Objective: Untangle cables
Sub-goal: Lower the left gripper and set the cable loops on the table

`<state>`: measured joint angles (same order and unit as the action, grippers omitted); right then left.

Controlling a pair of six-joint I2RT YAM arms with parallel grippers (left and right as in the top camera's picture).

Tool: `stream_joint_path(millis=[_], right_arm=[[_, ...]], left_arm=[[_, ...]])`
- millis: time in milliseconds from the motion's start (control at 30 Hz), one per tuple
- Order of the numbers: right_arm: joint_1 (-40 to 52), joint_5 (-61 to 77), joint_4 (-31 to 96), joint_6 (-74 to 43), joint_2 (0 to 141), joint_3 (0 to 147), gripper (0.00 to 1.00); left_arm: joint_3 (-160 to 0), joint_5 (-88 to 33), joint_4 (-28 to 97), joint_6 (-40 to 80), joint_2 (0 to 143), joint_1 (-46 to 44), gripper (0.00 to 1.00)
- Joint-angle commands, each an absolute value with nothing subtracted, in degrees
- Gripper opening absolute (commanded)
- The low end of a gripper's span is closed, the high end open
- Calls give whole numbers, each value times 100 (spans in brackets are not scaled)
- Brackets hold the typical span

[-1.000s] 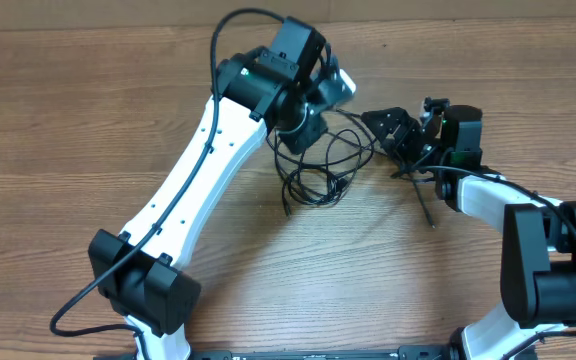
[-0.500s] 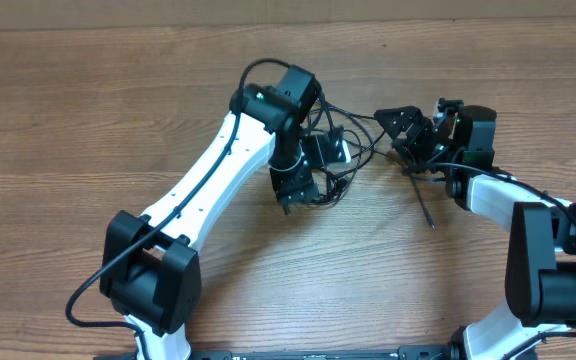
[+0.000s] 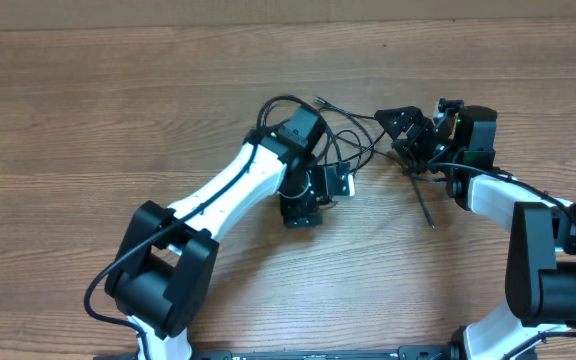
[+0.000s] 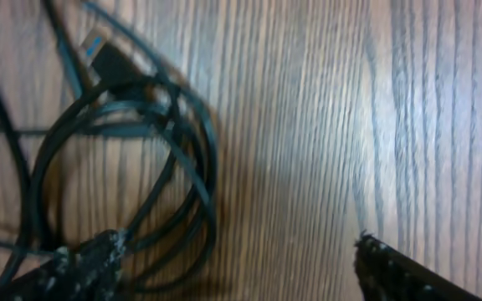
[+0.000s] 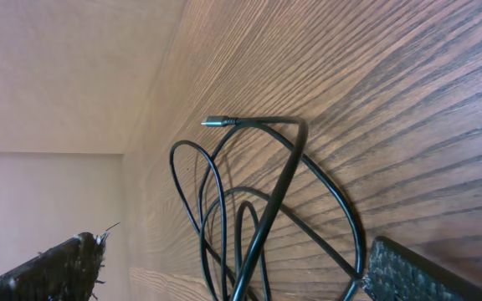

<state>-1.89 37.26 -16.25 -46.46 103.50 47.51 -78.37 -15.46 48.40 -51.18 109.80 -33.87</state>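
Black cables (image 4: 199,150); left gripper (image 4: 233,267) drew back

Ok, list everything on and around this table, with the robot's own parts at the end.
table: one, brown wood grain, under everything
cables: a few, exact number unclear, thin black, tangled loops lying at its far middle
plug ends: at least two show, dark with pale tips, on the wood at the tangle's edges
left arm: one, white and black, reaching in from the near left
right arm: one, white and black, near right
left gripper: one, black, open, low over the loops
right gripper: one, black, open, a strand running between its fingers
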Motion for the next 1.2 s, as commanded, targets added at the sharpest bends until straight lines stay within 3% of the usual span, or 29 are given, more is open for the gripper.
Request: stream_joint_path(millis=[0,67,300,367,433,500,667,767,900,1067,1167], right_arm=[[-239,3758,-1632,-4593,10383,4731,100],[-239,3758,-1632,-4593,10385,4733,100],[-239,3780,-1629,-4593,10385,4733,100],[-239,3780,-1629,-4593,10383,4731,100],[-237,3780,-1627,-4593,10383,4733,100],[-239,3782,-1627,-4593,10383,4733,100],[-237,3793,-1627,-4593,10383,4733,100],[-237,3824,-1629,-4593,10385,4733,100],[-239,3826,-1629,-4593,10383,4733,100],[-239,3822,-1629,-4593,10383,4733,100],[-239,3820,-1632,-4593,10383,4733,100]], left_arm=[[-7590,-1761,4477,-5190,11026,-3472,80],[-7435,-1758,4134,-5190,11026,-3470,76],[-7072,-1739,3439,-5188,11026,-3358,73],[-7063,-1741,3439,-5188,11026,-3326,68],[-7061,-1741,3439,-5188,11026,-3299,53],[-7059,-1741,3439,-5188,11026,-3284,48],[-7054,-1745,3435,-5188,11028,-3267,54],[-7048,-1745,3402,-5188,11054,-3264,67],[-7048,-1667,3234,-5188,11249,-3262,70],[-7048,-1481,2989,-5133,11509,-3264,55],[-7050,-1503,2993,-5078,11526,-3264,37]])
